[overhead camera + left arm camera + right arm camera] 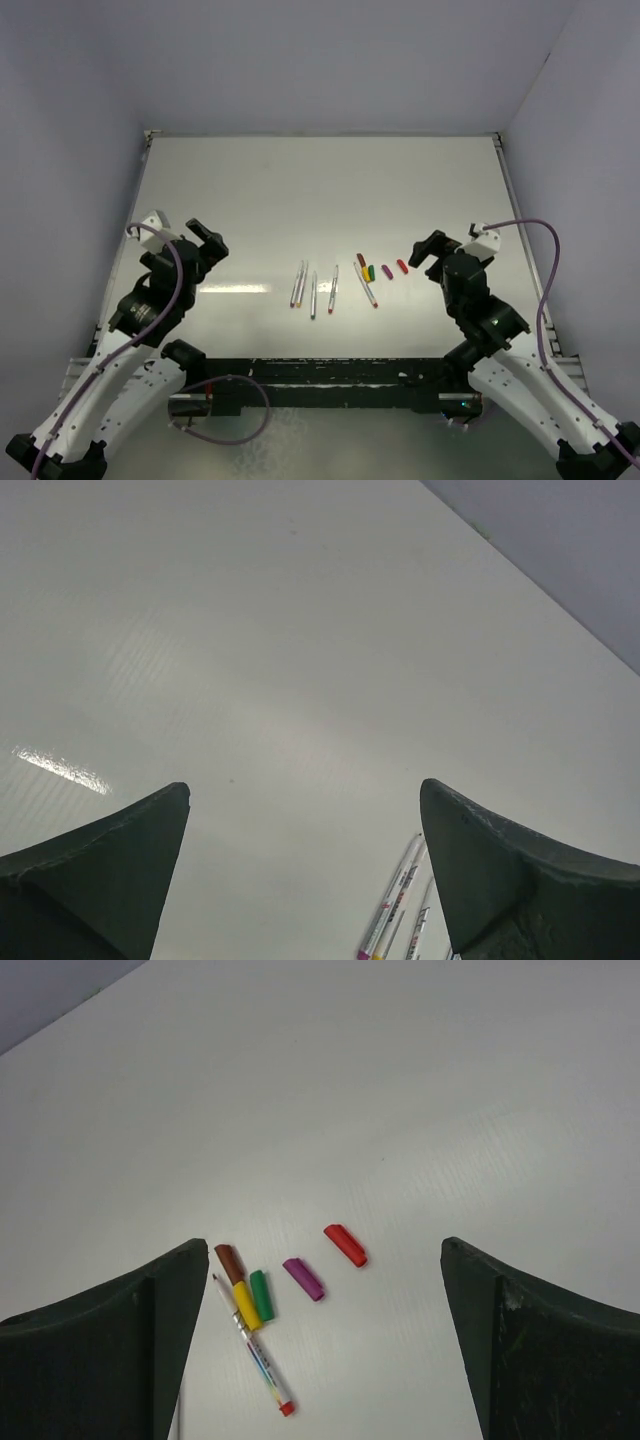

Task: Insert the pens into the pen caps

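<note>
Four pens (pixel 313 294) lie left of the caps (pixel 387 271), a fifth pen (pixel 366 286) beside them.

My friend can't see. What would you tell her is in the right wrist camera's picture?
A brown cap, yellow cap, green cap, purple cap and red cap lie on a white table, next to one thin pen. Two dark gripper fingers, spread wide, frame the bottom corners.
</note>
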Robot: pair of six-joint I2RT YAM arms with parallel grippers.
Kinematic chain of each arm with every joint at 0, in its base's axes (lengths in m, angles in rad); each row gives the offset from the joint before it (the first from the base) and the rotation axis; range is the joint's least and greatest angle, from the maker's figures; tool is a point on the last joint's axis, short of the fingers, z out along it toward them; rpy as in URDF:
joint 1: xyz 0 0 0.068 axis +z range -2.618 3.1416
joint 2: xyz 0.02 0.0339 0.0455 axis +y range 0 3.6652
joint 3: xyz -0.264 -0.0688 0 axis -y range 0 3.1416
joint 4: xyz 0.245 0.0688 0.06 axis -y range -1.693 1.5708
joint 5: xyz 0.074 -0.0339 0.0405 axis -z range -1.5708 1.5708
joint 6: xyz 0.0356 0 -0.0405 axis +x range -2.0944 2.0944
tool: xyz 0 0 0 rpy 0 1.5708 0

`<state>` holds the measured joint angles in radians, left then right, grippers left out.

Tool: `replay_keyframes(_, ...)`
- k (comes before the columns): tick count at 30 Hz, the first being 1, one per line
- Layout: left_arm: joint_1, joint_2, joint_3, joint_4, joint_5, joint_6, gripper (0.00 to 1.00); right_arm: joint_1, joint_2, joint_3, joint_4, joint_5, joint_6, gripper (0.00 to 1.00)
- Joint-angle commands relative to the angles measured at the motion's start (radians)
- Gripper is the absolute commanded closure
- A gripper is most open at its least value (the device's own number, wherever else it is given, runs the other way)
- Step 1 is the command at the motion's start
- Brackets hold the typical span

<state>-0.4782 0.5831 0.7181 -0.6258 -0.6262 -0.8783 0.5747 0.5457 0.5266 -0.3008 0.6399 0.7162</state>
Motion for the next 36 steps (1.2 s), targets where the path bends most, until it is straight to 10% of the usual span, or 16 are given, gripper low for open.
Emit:
replay_keyframes(1, 0.001, -0.030, 0.009, 0.042, 0.001, -0.007, 0.01, -0.002, 0.022, 0.012, 0.014, 0.078, 0.021, 0.00)
replay_keyframes(13, 0.001, -0.035, 0.048, -0.035, -0.016, -0.043, 0.01, -0.003, 0.026, -0.016, 0.030, 0.109, 0.073, 0.00)
replay_keyframes(36, 0.001, 0.144, -0.093, 0.314, 0.553, 0.234, 0.12, -0.001, 0.067, -0.097, 0.214, -0.187, 0.052, 0.18)
